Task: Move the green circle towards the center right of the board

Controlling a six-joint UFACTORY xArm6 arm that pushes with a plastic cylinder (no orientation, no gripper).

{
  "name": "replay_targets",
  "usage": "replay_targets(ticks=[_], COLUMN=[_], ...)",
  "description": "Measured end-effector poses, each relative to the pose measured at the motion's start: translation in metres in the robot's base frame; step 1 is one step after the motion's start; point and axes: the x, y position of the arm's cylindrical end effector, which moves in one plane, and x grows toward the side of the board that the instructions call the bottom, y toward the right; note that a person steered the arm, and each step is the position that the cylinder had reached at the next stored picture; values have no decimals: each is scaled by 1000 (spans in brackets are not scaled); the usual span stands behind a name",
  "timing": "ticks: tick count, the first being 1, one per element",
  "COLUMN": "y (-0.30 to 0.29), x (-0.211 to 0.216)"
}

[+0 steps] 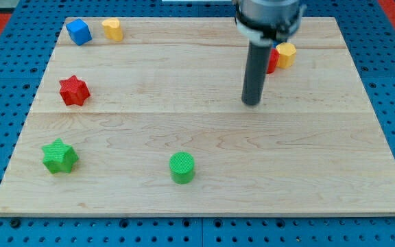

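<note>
The green circle (182,167) is a short green cylinder standing near the bottom middle of the wooden board (307,171). My tip (252,103) is the lower end of the dark rod, above and to the right of the green circle, well apart from it. It touches no block.
A green star (60,156) lies at the lower left and a red star (74,90) at the left. A blue cube (79,31) and a yellow block (112,29) sit at the top left. A red block (272,60) and a yellow hexagon (286,54) sit just right of the rod.
</note>
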Motion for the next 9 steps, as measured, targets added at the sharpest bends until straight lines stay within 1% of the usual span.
replay_targets(ticks=[2, 3, 4, 5, 6, 8, 9], y=[-49, -120, -140, -139, -126, -77, -28], x=[143, 139, 110, 87, 87, 95, 48])
